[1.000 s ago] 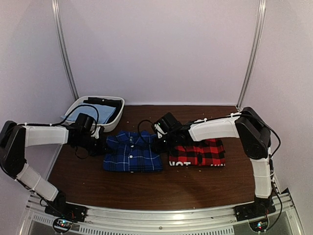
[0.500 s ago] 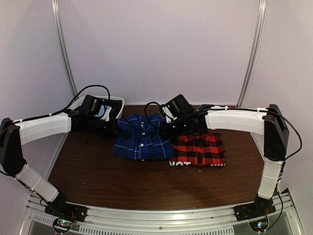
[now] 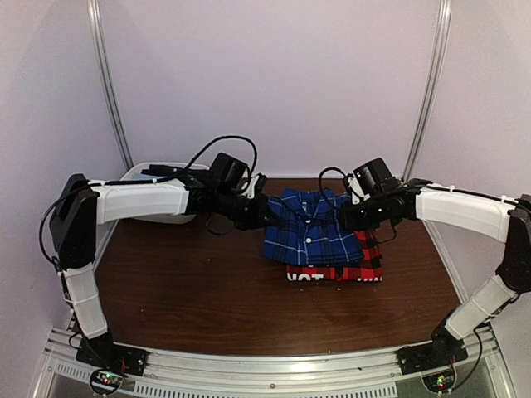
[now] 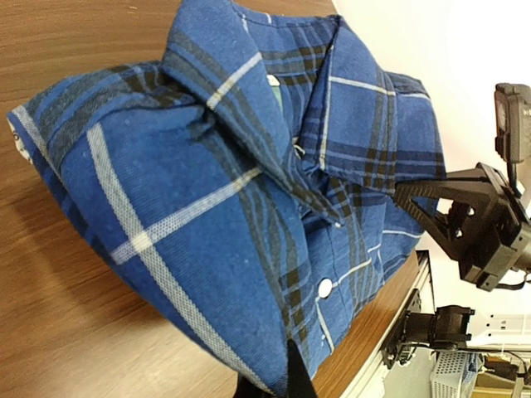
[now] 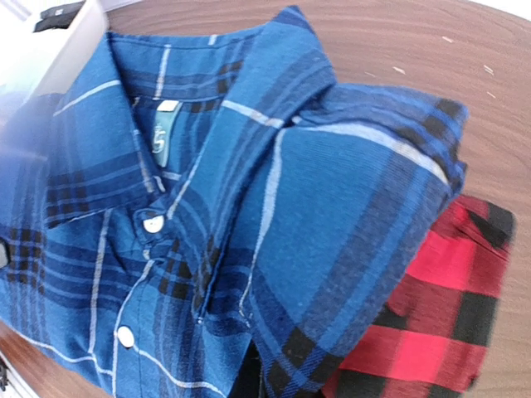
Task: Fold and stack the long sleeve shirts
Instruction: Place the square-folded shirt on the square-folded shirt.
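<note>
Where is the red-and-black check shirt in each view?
Top external: red-and-black check shirt right of centre, partly hidden by the blue plaid shirt.
Left wrist: not in it.
Right wrist: lower right, beyond the blue shirt's edge.
Shared landmark: the blue plaid shirt's buttoned collar.

Overhead rear view, wrist close-ups share blue shirt (image 4: 249, 207)
</note>
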